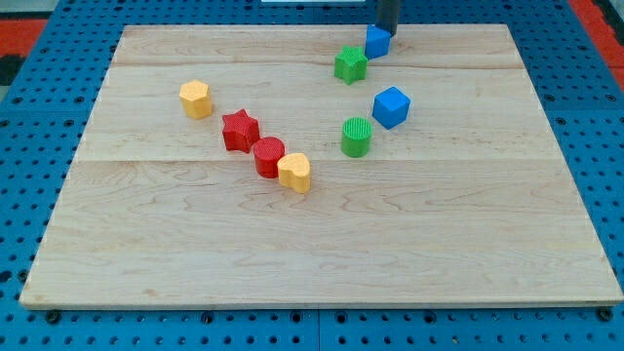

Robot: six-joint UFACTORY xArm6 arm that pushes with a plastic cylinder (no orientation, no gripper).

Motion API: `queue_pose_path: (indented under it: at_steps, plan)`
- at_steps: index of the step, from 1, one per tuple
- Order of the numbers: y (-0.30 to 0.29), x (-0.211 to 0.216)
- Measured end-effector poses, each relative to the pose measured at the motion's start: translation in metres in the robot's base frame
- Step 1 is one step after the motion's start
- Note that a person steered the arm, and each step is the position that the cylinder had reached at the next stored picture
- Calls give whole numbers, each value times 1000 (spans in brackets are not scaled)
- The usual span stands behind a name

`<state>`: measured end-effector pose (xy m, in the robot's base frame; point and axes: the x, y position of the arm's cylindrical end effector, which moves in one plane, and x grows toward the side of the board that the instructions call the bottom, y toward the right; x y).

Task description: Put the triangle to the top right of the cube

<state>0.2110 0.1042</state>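
Blue, small and probably light rigid plastic, the triangle [377, 41] sat near the tabletop's [312, 244] top edge, just beside the green star [350, 64] and well above the blue cube [391, 106]. It looked likely to slide or spin under an off-centre push. My tip [388, 32] touched its right side; the rod was cropped, and no pincer existed to report.

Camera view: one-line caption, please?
My tip sits just above the small blue block near the board's top edge.
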Motion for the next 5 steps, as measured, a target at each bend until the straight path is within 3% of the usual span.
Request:
queue_pose_path:
  at_steps: [2,3,5]
  plan:
    - [-1,5]
    - [-3,-17]
    - [-39,-5]
